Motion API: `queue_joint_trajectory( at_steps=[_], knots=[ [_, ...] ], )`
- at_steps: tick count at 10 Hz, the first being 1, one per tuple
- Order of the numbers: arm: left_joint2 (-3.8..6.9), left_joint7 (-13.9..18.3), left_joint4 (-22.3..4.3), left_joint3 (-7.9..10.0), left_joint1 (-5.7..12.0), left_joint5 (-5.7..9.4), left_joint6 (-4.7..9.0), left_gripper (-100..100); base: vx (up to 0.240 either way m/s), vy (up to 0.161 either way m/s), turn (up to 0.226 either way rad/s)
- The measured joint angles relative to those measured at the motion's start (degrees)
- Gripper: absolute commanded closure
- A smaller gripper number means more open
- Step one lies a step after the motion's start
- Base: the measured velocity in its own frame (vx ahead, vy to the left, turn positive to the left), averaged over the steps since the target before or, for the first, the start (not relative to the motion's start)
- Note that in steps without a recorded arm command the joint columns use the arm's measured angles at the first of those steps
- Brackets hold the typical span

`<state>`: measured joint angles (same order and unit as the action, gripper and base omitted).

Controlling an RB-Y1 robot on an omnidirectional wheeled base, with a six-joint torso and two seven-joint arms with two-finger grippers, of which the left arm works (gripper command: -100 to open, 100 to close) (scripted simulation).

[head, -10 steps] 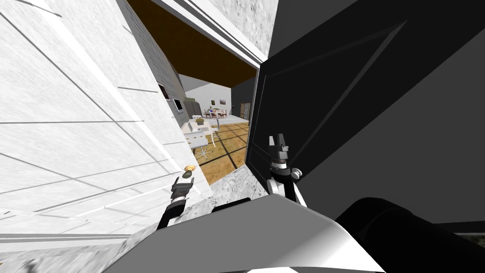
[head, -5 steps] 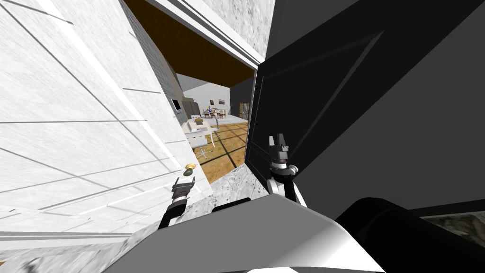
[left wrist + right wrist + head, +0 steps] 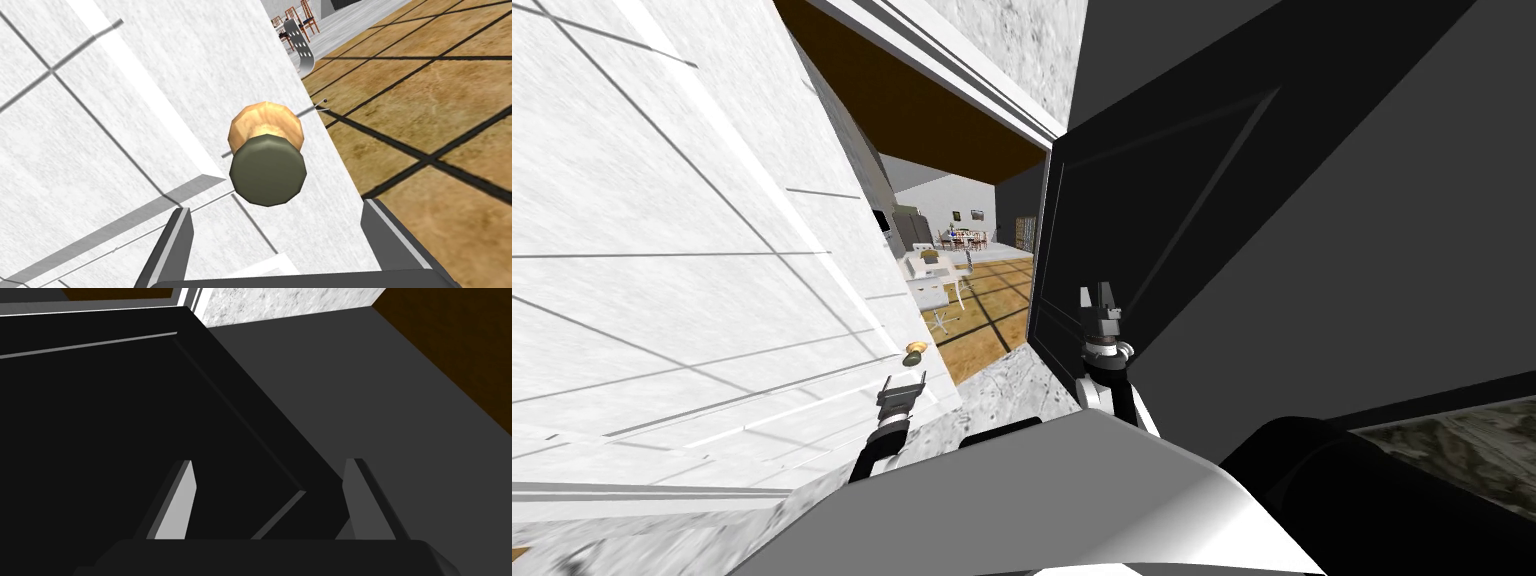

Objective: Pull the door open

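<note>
Hovering just short of the door knob, left gripper fingers spread wide.
White door ajar (right gripper likewise apart, facing a dark panelled door).

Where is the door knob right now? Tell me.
In the head view the knob sits on the white door near its free edge, on my left, just ahead of the open left tool.
</note>
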<state>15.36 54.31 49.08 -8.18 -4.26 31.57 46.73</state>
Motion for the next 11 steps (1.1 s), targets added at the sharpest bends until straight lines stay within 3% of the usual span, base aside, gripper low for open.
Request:
queue_joint_trajectory(
  at_steps=[11],
  knots=[
    [0.36,16.38,1.59,-4.63,-0.43,7.04,0.45,-100,-0.061,0.016,-0.028]
  ],
)
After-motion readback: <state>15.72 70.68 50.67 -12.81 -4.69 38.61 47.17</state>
